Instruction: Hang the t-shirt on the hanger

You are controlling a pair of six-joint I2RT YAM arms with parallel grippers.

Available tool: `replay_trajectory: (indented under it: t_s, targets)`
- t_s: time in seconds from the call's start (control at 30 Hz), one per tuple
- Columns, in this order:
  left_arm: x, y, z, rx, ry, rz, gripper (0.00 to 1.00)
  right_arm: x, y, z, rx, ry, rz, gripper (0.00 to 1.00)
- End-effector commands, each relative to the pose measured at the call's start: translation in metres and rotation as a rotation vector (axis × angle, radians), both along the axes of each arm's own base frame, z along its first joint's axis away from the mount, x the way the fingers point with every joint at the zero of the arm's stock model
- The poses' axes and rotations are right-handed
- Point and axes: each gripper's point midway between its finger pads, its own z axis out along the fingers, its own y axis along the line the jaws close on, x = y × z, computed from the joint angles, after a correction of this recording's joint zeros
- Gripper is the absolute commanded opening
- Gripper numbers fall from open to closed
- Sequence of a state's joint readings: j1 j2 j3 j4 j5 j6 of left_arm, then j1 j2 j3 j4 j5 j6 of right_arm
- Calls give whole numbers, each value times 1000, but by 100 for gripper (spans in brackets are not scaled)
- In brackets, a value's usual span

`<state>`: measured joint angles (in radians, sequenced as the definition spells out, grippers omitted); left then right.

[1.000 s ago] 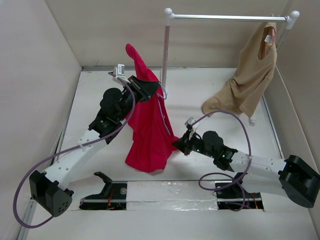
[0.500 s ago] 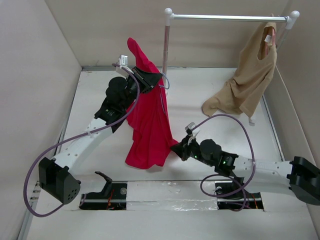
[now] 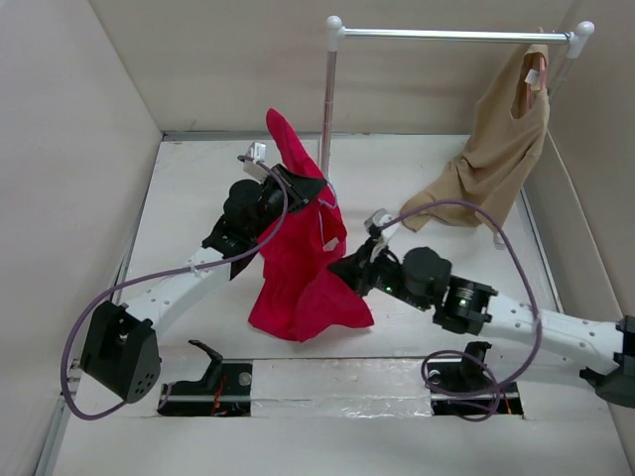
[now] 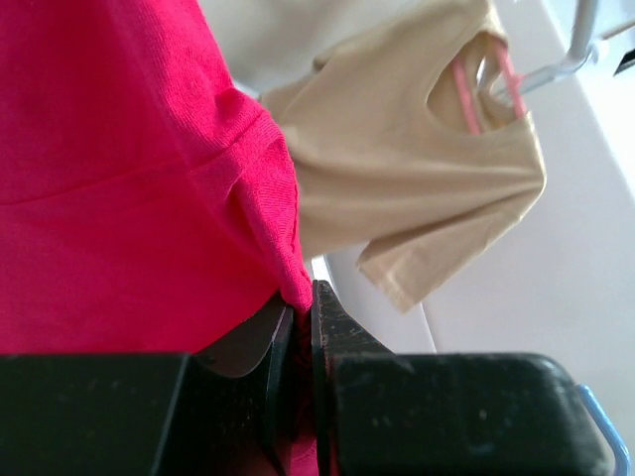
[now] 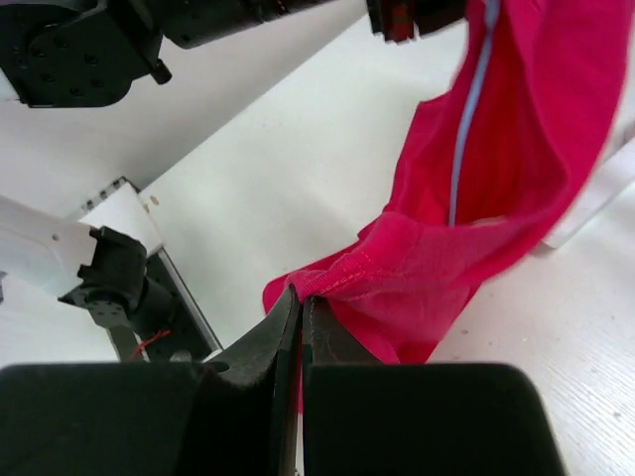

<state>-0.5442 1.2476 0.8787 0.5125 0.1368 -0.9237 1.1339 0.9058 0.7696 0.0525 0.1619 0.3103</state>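
The t-shirt (image 3: 296, 278) is being held up at the table's middle by the left gripper (image 3: 316, 191), which is pinching a red fold. The hanger (image 5: 464, 139) is being seen against the cloth. The neck opening is being pinched by the right gripper (image 3: 344, 270). Far right, a tan garment (image 3: 496, 159) is being carried by a rail (image 3: 451, 36).

Two garments are hanging in view: one red t-shirt (image 3: 298, 268) and one beige garment (image 3: 496, 169). Two hangers are showing: one light-blue wire hanger (image 5: 466, 119) and one pink hanger (image 4: 462, 99). One rail (image 3: 456, 36) is standing on the surface (image 3: 198, 198). Two arms are reaching in, carrying the left hand (image 3: 316, 190) and the right hand (image 3: 337, 268), and each is trailing one purple cable.
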Motion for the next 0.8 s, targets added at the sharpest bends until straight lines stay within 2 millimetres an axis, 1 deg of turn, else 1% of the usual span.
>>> replay_trajectory:
  t_s: [0.0,0.03,0.07,0.1,0.13,0.17,0.2,0.23,0.27,0.3,0.33,0.37,0.4,0.43,0.47,0.5,0.53,0.57,0.6,0.63,0.67,0.7,0.73,0.77]
  targets:
    - [-24,-3,45,-101,-116,-74,0,0,24,-57,-178,71,51,0]
    - [-27,-3,45,-99,-113,-85,0,1,27,-86,-253,122,48,0]
    - [-27,-1,44,-99,-105,-87,0,1,29,-95,-264,137,51,0]
    - [-35,-3,40,-93,-93,-119,0,0,34,-96,-243,144,58,0]
    - [-38,-3,37,-94,-84,-135,0,0,35,-100,-241,147,61,0]
    - [-42,-4,35,-98,-76,-152,0,0,34,-99,-237,150,58,4]
    - [-48,-5,26,-89,-51,-173,0,0,32,-97,-231,154,52,8]
    - [-51,-5,21,-86,-39,-179,0,0,30,-97,-232,151,46,16]
    - [-53,-4,15,-83,-26,-182,0,0,29,-91,-231,147,45,35]
    - [-57,-3,14,-89,-24,-188,0,1,24,-91,-256,143,35,42]
    - [-58,-2,-1,-79,2,-188,0,-2,16,-97,-310,157,32,49]
    - [-59,-1,-4,-77,9,-186,0,-1,14,-80,-294,144,25,58]
    - [-58,2,-8,-74,19,-176,0,2,10,-74,-299,137,5,61]
    - [-59,3,-17,-69,34,-176,0,2,8,-69,-297,129,0,61]
    - [-59,3,-19,-67,37,-174,0,2,6,-62,-284,118,-5,61]
    - [-59,4,-22,-69,40,-168,0,2,6,-47,-256,96,0,61]
    - [-59,4,-25,-70,49,-168,0,3,7,-38,-232,84,-5,56]
    - [-59,4,-26,-69,50,-168,0,4,8,-31,-210,74,-4,30]
    - [-59,4,-27,-67,54,-169,0,4,9,-26,-180,70,-5,21]
    - [-58,4,-26,-67,52,-166,0,5,12,-22,-160,61,-7,9]
    - [-59,5,-25,-69,52,-164,0,8,16,-15,-127,48,-10,0]
    - [-58,5,-24,-74,47,-159,0,13,17,-14,-116,41,-33,0]
    - [-58,6,-23,-78,46,-154,0,17,21,-22,-132,47,-50,0]
    - [-60,3,-22,-77,47,-163,0,23,23,-24,-128,48,-80,0]
